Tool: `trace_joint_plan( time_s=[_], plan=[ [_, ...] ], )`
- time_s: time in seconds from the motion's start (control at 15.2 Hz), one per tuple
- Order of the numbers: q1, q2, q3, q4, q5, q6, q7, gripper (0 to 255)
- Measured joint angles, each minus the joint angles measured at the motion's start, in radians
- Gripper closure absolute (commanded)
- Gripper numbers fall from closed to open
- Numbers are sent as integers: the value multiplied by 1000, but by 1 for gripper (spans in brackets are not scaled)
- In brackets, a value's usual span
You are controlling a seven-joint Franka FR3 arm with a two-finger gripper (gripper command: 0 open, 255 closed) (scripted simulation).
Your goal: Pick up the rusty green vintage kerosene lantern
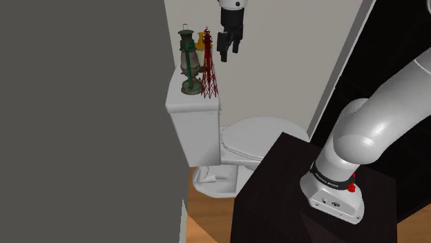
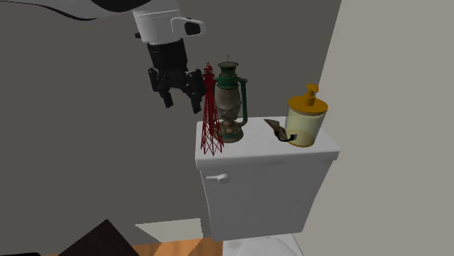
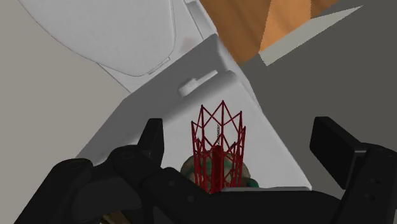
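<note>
The green lantern (image 1: 186, 59) with a rusty glass body stands upright on the white toilet tank lid (image 1: 193, 105). A red lattice tower (image 1: 209, 69) stands right beside it, on the side nearer my gripper. My black gripper (image 1: 228, 47) hangs open in the air above and just off the tank, past the tower from the lantern. From the second exterior view the gripper (image 2: 182, 100) is left of the tower (image 2: 210, 116) and the lantern (image 2: 230, 102). In the wrist view the open gripper (image 3: 242, 130) looks down on the tower (image 3: 216, 149); the lantern (image 3: 251, 183) peeks out beneath it.
A yellow lidded jar (image 2: 305, 120) with a pump top stands at the tank's other end. A grey wall (image 1: 83, 117) rises close beside the tank. The toilet seat (image 1: 259, 141) lies below, and the dark stand (image 1: 276, 200) is near it.
</note>
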Motion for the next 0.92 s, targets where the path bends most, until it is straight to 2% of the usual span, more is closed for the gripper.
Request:
trace_joint_plan(
  time_s=[0.53,0.73,0.92],
  plan=[
    [2,268,12,350,6,-18,42,0],
    [1,382,11,508,6,-38,52,0],
    [1,517,11,724,6,-96,58,0]
  ],
)
